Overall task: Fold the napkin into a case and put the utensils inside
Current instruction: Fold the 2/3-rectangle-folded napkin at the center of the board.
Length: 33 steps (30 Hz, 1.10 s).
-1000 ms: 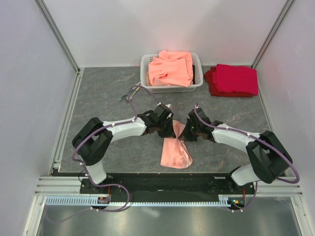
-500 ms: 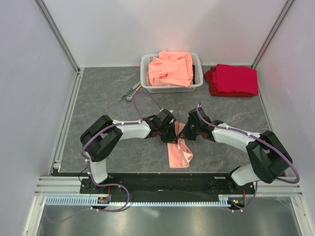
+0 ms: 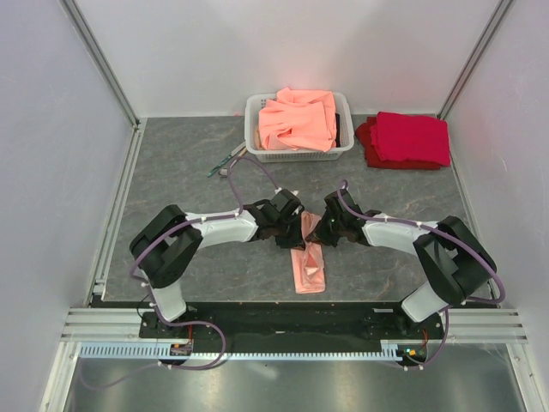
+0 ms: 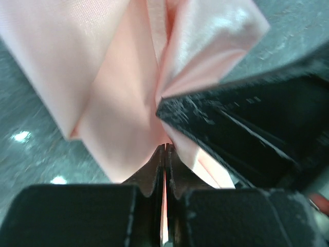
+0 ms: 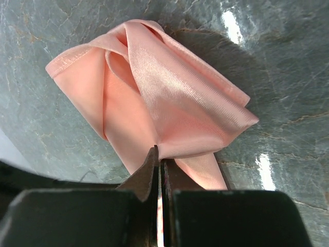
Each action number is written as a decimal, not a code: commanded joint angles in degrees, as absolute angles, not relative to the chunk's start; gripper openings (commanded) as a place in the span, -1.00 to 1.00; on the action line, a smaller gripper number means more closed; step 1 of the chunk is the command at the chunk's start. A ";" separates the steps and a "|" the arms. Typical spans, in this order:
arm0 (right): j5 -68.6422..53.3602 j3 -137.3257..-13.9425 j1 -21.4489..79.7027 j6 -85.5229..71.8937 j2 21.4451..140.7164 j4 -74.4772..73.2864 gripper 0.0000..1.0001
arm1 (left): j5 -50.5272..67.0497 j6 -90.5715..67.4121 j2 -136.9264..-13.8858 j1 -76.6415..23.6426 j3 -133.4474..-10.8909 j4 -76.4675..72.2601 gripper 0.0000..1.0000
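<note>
The pale-pink napkin hangs bunched and narrow in the middle of the table, its lower end trailing toward the near edge. My left gripper is shut at its middle from the left. My right gripper is shut at the napkin's middle from the right, almost touching the left one. In the left wrist view the napkin is pinched between the closed jaws. In the right wrist view the napkin folds over itself above the closed jaws. The utensils lie at the back left, beside the basket.
A white basket heaped with orange-salmon cloths stands at the back centre. Deep red folded cloths lie at the back right. White walls enclose the grey table on three sides.
Both grippers have stayed close together near the napkin's middle. The napkin has drawn in from a wider sheet to a narrow bunched strip.
</note>
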State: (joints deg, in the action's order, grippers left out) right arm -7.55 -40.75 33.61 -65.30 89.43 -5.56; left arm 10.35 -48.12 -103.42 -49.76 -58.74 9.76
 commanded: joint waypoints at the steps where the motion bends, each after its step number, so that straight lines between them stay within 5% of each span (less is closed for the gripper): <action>1: -6.15 -42.27 33.75 -61.35 88.42 -6.58 -1.00 | 4.58 -43.07 -97.48 -49.83 -58.45 14.41 -0.91; 20: -4.04 -46.84 38.23 -51.95 90.96 -9.49 -0.99 | 5.81 -43.33 -104.68 -49.22 -61.00 13.45 -0.92; 33: -3.87 -49.39 39.29 -42.37 92.55 -11.77 -0.56 | 2.37 -41.93 -95.28 -48.61 -57.92 17.58 -0.92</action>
State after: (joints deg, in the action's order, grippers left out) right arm -4.56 -47.57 38.70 -47.11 93.47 -9.93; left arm 4.56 -44.62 -100.49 -49.21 -58.13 15.86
